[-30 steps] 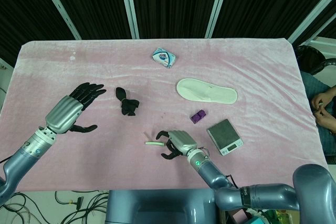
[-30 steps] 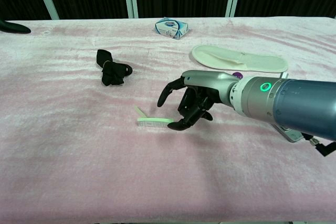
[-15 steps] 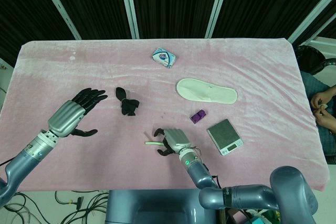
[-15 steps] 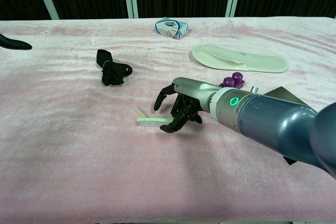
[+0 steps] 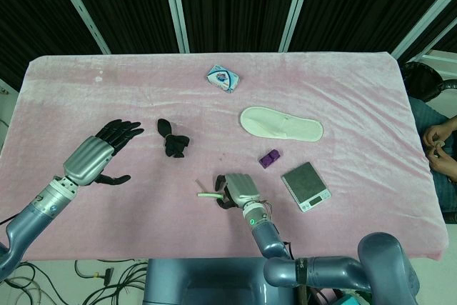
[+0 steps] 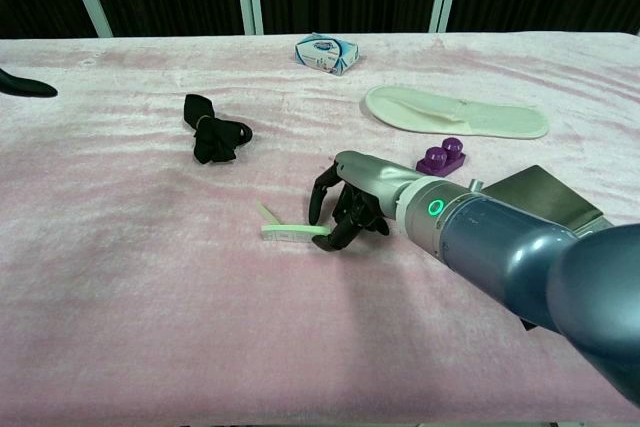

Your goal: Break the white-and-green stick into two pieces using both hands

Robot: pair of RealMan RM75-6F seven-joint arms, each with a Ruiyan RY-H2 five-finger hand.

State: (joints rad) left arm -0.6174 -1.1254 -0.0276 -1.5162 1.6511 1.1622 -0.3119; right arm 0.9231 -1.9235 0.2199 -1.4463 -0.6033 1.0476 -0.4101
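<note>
Nearest to the robot, on the pink tablecloth [image 5: 343, 91], the right hand [image 5: 238, 191] lies low over the cloth. Its dark fingers [image 6: 340, 209] are curled down around the right end of the white-and-green stick [image 6: 292, 232], and one fingertip touches that end. Whether the hand really grips the stick or only touches it, I cannot tell from these views. The stick lies flat on the cloth, just left of the right hand, and a thin pale strip rises from its left end at an angle.

Right of the stick, beside the right forearm, sits a small digital scale [image 5: 305, 186] with a grey plate. A purple toy piece [image 5: 269, 158] stands a little farther than the scale, up and to the right of the stick. Far to the left of the stick, the left hand [image 5: 96, 156] is held above the cloth with its fingers spread apart and it holds nothing. A black strap [image 5: 173, 139], folded on itself, lies beyond the stick and slightly left. A white slipper [image 5: 280, 123] lies beyond the stick to the right. Farthest from the stick, near the back edge of the cloth, is a blue-and-white tissue pack [image 5: 223, 78].
</note>
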